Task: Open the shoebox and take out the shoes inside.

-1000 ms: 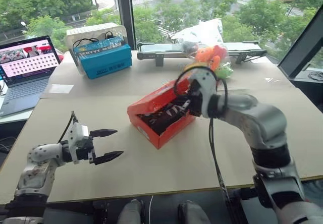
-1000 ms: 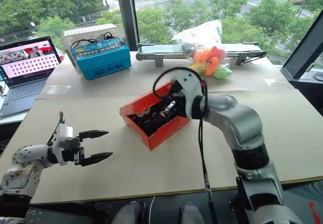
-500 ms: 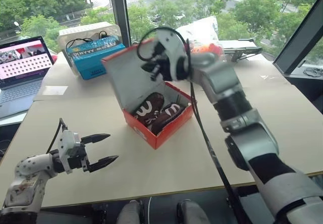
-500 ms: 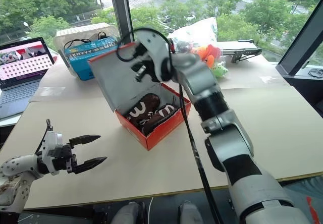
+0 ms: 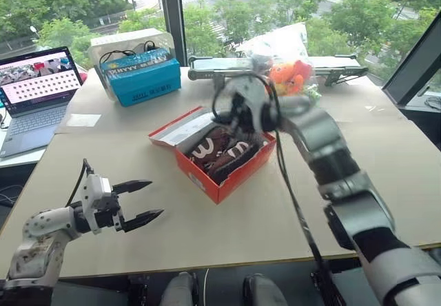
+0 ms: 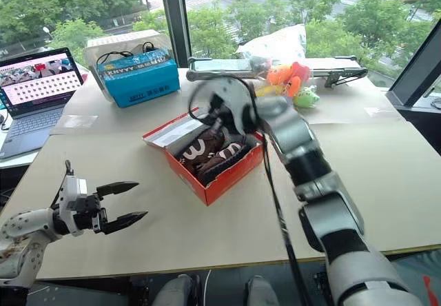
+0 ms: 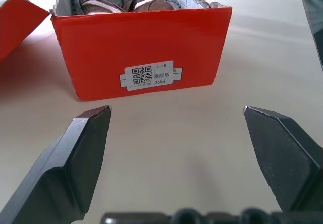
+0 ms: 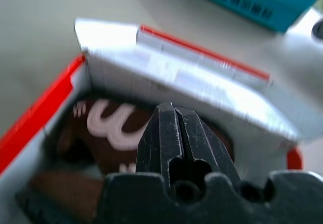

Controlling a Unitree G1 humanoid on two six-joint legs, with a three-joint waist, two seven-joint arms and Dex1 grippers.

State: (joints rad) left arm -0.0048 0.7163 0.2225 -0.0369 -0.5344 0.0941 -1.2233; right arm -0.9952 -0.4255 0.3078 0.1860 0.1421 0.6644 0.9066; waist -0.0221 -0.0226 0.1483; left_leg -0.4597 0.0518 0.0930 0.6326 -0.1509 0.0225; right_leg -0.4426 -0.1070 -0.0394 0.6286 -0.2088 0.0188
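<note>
**Left eye view: box open, shoes inside**

Left eye view gives me the shoebox (image 5: 222, 161) sitting mid-table (image 5: 207, 237) with its lid (image 5: 180, 130) thrown back toward my left, white inside facing up. The shoes (image 5: 220, 151) lie side by side in the box, dark brown with white markings.

My right gripper (image 5: 233, 116) hangs over the far edge of the box, just above the shoes. From the right wrist view its fingers (image 8: 174, 133) are pressed together with nothing between them, pointing down at a shoe and the raised lid.

My left gripper (image 5: 141, 200) hovers low over the table, well apart from the box on its near left, fingers spread wide and holding nothing. The left wrist view looks straight at the box's red end wall with its white QR label (image 7: 151, 74).

Behind the box I see a blue box (image 5: 145, 78), a bag of plush toys (image 5: 293, 75) and a laptop (image 5: 34, 92) at far left.
</note>
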